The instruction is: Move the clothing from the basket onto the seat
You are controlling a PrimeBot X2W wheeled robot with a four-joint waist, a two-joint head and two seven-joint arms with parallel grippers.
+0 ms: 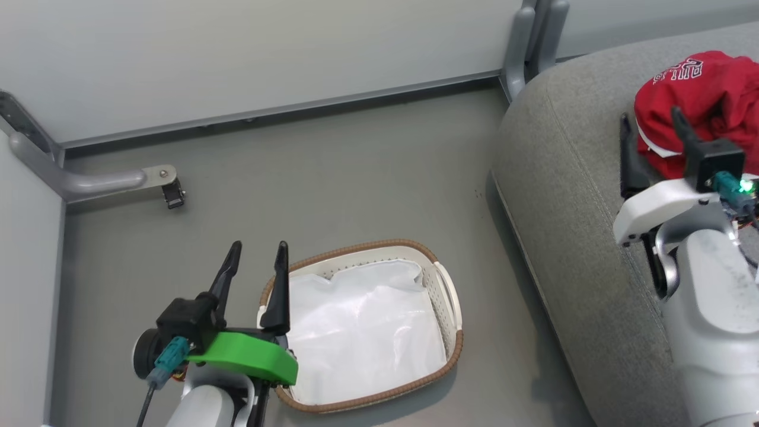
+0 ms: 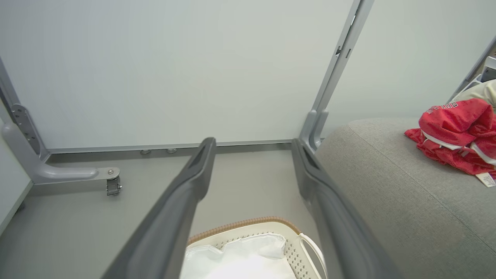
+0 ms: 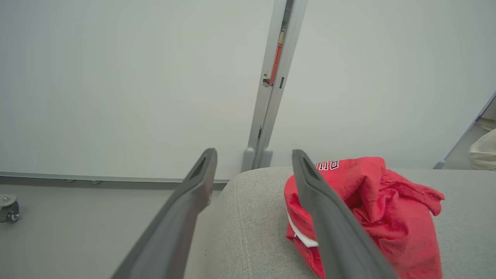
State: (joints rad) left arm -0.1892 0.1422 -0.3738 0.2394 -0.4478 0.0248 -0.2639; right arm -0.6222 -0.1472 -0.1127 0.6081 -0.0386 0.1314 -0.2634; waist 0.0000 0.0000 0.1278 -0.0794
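Observation:
The red clothing (image 1: 705, 95) lies crumpled in a heap on the grey seat (image 1: 563, 207), white trim and lettering showing. My right gripper (image 1: 651, 121) stands open just in front of the heap. In the right wrist view the clothing (image 3: 379, 205) sits behind the right finger, and the gap of the right gripper (image 3: 254, 154) holds nothing. The basket (image 1: 456, 350) rests on the floor with just a white liner sheet (image 1: 362, 332) inside. My left gripper (image 1: 258, 252) hovers open over the basket's left rim. The left wrist view shows my left gripper (image 2: 252, 144), the basket (image 2: 248, 223), the seat (image 2: 387, 193) and the clothing (image 2: 457, 135).
Pale partition walls close off the back and left. A metal foot with a caster (image 1: 172, 193) juts onto the grey floor at the left. A grey post (image 1: 528, 41) stands behind the seat's corner. Bare floor lies between basket and seat.

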